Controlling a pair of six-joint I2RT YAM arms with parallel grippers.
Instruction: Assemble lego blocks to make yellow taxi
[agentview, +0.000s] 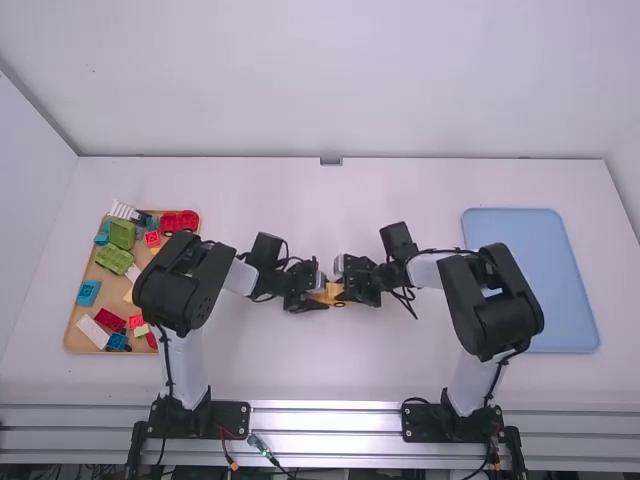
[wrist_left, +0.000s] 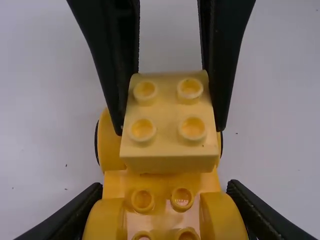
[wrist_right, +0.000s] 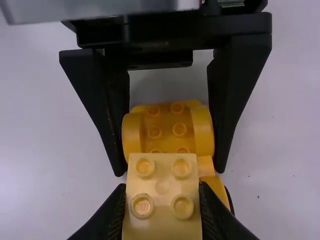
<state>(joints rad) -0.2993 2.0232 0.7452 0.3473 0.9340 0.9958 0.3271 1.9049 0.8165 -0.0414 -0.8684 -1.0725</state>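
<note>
Pale block (wrist_right: 162, 187) — partly cut off — hides part of wheeled base (wrist_right: 167, 122).

The bench (agentview: 330, 380) is white, flat and smooth, with a few tiny dark specks scattered over its top in the left wrist view. Near its left side lies a tan tray (agentview: 72, 340), partly hidden from the high view and carrying a loose heap of coloured blocks (agentview: 114, 259). Well apart from it, near the right side, lies a light blue tray (agentview: 565, 310) with rounded corners, also partly hidden in the high view.
</note>
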